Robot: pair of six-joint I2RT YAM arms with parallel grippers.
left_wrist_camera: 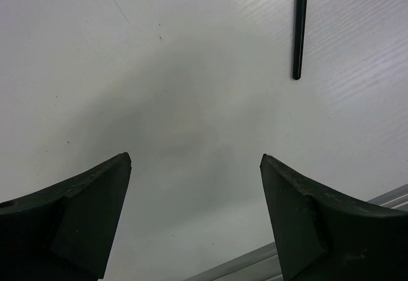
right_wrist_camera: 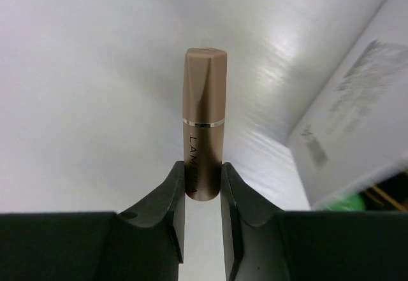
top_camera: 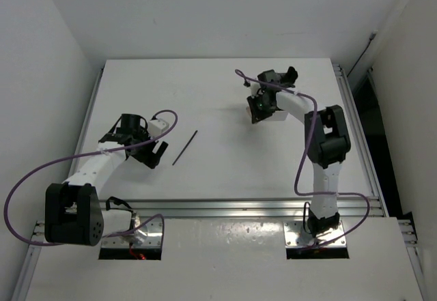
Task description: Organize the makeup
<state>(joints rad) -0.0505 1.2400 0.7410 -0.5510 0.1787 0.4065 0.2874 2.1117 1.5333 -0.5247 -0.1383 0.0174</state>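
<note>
1. Aluminium rail [top_camera: 246, 205]: runs along the near edge of the white table [top_camera: 205, 89], in front of both arm bases.

2. Left gripper [left_wrist_camera: 194, 166]: jaws spread wide with nothing between them, low over bare tabletop. It appears poised for a pick, as the nearest loose piece lies just ahead and to its right.

3. Thin black stick [top_camera: 184, 148]: lies flat on the table, just beside the left gripper and apart from it. In the overhead view its long axis is diagonal, from near-left to far-right. In the left wrist view it runs almost straight away from the fingers, with the rounded end nearest and the other end out of frame.

4. Right gripper [right_wrist_camera: 203, 172]: over the far right part of the table, pinched narrow on a tan tube [right_wrist_camera: 204, 102]. It grips the base end, leaving most of the barrel and the cap free, probably so the tube can be lowered into a slot. The tube's long axis lies in line with the fingers, faceted cap pointing away from the wrist. Whether it is clear of the table cannot be told.

5. White box [right_wrist_camera: 357, 102]: just beside the tube, to its right in the wrist view. A green item [right_wrist_camera: 354, 199] shows at the box's near corner, too blurred to name.
</note>
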